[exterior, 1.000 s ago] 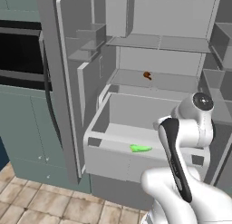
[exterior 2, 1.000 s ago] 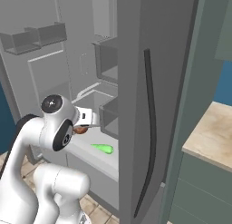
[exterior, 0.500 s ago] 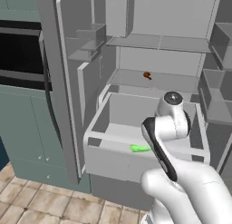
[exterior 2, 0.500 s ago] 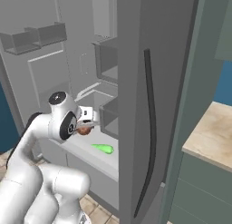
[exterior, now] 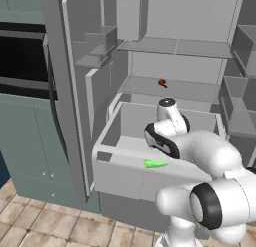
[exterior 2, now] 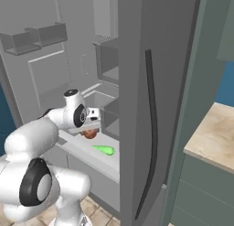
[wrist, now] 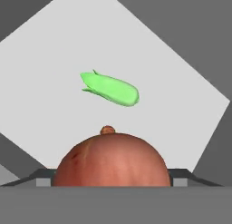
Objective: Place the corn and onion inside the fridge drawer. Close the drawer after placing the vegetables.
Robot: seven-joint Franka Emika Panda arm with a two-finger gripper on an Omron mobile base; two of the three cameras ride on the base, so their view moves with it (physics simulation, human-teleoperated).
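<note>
The two-finger gripper (exterior 2: pixel 91 129), closed on the round reddish-orange onion (wrist: pixel 112 158), hangs above the light grey box-shaped fridge drawer (exterior: pixel 125 177) where the bright green corn cob (wrist: pixel 110 89) lies, so releasing too high risks the onion rolling out.

open fridge drawer (exterior: pixel 120 173), corn (exterior: pixel 155 164) on its floor

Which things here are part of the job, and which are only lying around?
Part of the job:
- corn, lying in the fridge drawer
- onion, held in the claw above the drawer
- fridge

Only lying around:
- small red-brown stemmed bit on the shelf
- oven
- counter
</note>
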